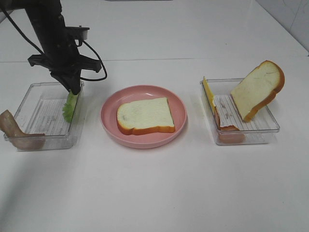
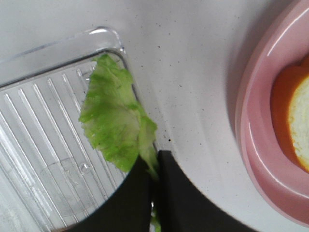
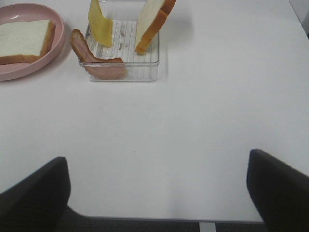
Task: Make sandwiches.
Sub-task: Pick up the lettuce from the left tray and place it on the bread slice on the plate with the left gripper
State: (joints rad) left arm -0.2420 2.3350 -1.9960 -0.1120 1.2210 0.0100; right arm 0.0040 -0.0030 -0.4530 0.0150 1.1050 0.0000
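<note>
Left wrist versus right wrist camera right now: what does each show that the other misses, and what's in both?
Left wrist only: the left end effector shut on the lettuce leaf, at the edge of the left clear tray.
Right wrist only: the right end effector open over bare table, and farther off the right clear tray holding the cheese slice, the leaning bread slice and a meat strip at its edge.
Both: the pink plate with the flat bread slice on it, and the white table.
</note>
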